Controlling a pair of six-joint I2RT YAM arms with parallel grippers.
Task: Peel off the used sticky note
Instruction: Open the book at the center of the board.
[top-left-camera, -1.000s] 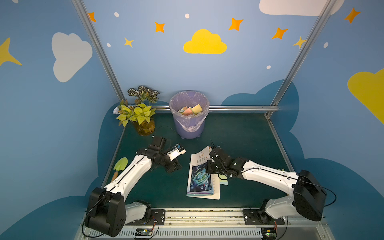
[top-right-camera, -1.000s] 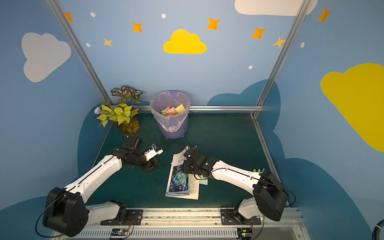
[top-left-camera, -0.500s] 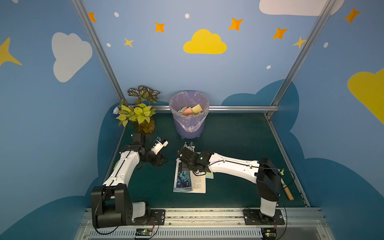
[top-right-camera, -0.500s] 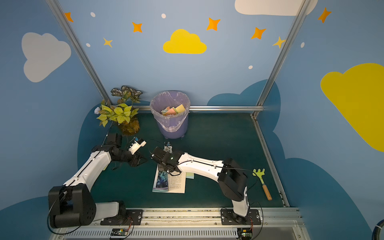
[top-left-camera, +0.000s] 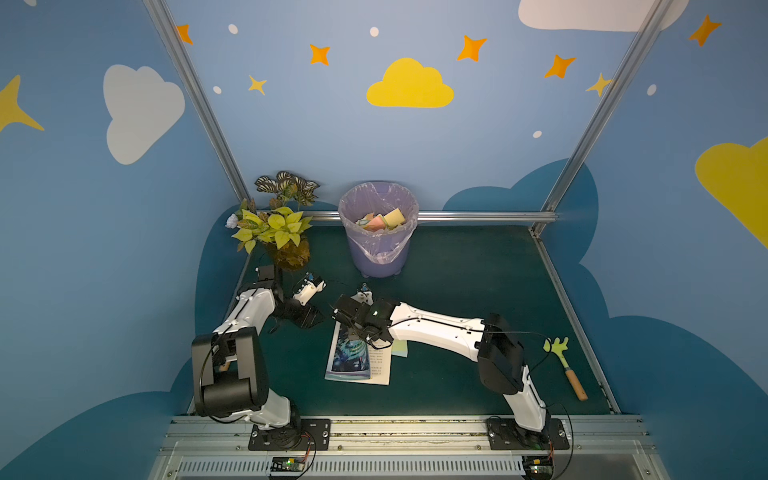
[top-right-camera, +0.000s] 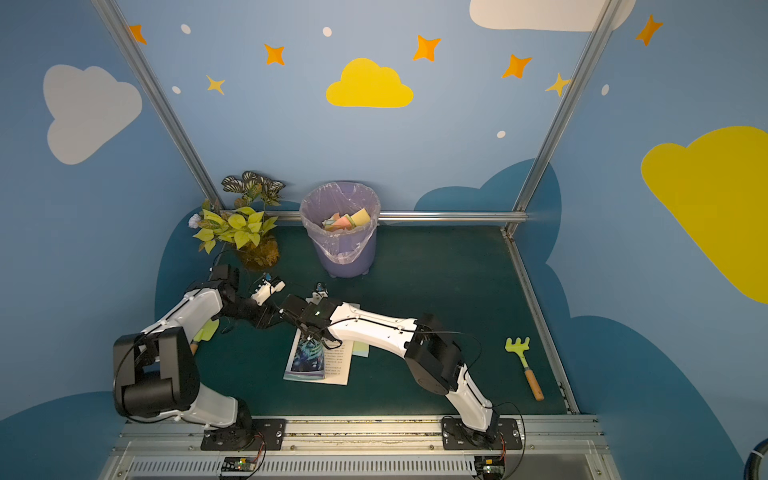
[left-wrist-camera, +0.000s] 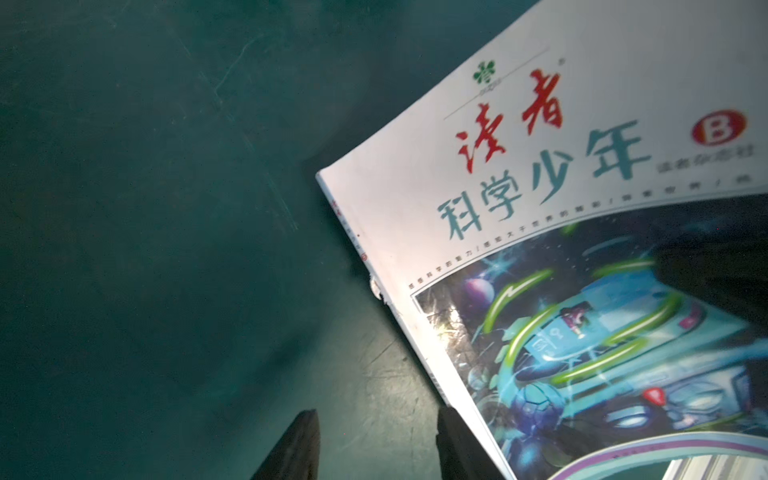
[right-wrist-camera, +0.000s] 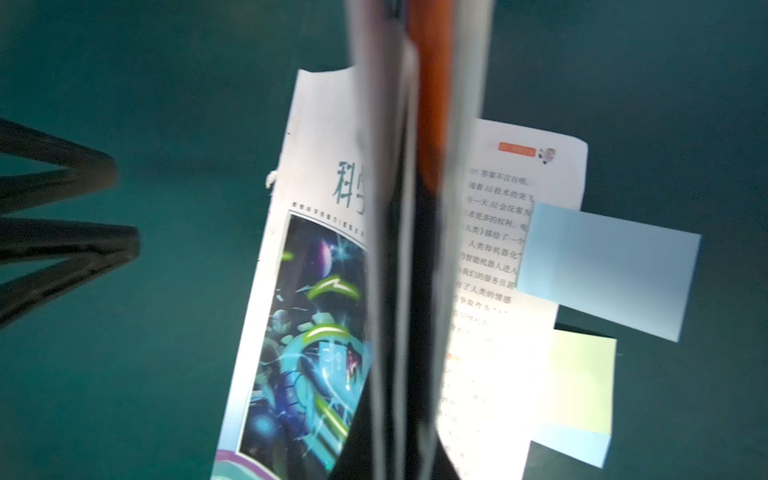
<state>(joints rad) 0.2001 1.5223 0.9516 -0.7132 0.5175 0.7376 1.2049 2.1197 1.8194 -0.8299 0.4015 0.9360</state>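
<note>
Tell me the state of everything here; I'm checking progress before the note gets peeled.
magazine: lying flat, some pages lifted.
blue sticky note: stuck on inner page, overhanging its edge.
right end effector: shut on magazine pages.
left end effector: open, empty, beside magazine.
bin: upright, lined, partly filled.
rake: lying flat.
plant: upright.

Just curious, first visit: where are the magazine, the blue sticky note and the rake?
magazine (top-left-camera: 348, 357), in a top view, its picture cover.
blue sticky note (right-wrist-camera: 609, 268), right wrist view, middle of its face.
rake (top-left-camera: 555, 345), in a top view, its green head.
</note>
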